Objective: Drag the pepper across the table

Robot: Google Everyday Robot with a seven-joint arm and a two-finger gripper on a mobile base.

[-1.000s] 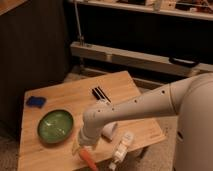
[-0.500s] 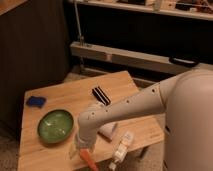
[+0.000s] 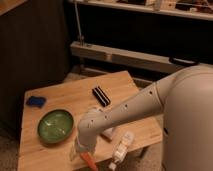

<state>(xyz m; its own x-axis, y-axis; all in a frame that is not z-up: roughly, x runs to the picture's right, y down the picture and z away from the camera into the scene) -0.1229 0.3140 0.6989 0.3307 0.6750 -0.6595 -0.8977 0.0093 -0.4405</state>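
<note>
— At the near edge of the table [image 3: 125, 85], what is recorded?

— The pepper [image 3: 89, 160] lies there, left of the middle of that edge. It is slim and orange-red, and its length slants toward the lower right. Whether any part of it overhangs the edge cannot be told.

— And the gripper?

— The gripper [image 3: 81, 149] is low over the table top, right at the upper end of the pepper. Contact between the two cannot be confirmed. The gripper is partly open, not clamped on the pepper.

— Position of the arm?

— The white arm [image 3: 130, 107] comes from the robot body [image 3: 192, 120] on the right. It slopes down and to the left over the front half of the table.

— Other items on the surface?

— Five noted.
- A green bowl [image 3: 56, 125] sits just left of the gripper, close to it but apart.
- A small blue object [image 3: 36, 101] lies behind the bowl, near the left edge.
- A black ribbed bar [image 3: 101, 95] lies near the middle, toward the far side, clear of the arm.
- A white bottle [image 3: 121, 150] lies on its side at the front edge, right of the pepper and apart from it.
- A white cup [image 3: 109, 132] shows in part beneath the arm, between the arm and the bottle.
</note>
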